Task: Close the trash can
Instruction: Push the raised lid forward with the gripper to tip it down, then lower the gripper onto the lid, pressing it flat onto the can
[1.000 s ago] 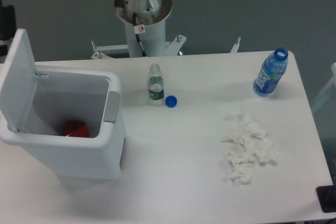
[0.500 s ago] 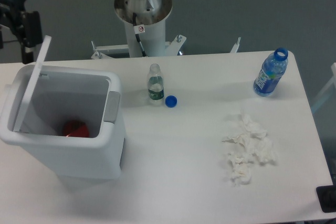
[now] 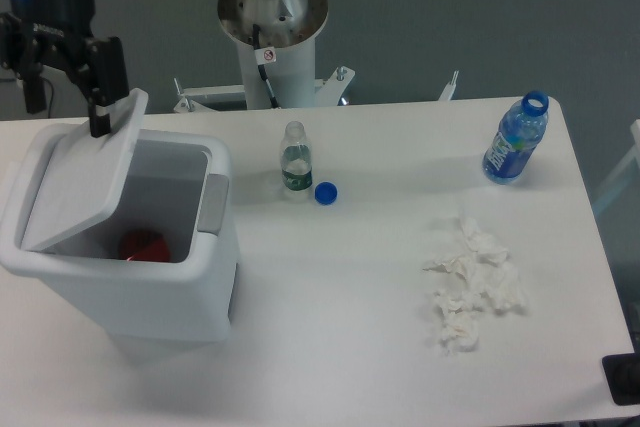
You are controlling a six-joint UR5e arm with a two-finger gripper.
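Bin sits at the counter's left end, biggest thing there. Its lid has swung from near upright a second ago to a tilt over the opening, roughly halfway shut; a gap remains on the side toward the grey latch, and something red shows inside. Pincer has come in over the bin's back-left edge, fingers spread wide with nothing gripped, one finger touching or just beside the lid's raised edge; exact contact hard to tell. Likely pushing the lid down, so the close is underway, not finished. Right of the bin: small clear bottle with a blue cap beside it, farther off crumpled tissue and a blue bottle.
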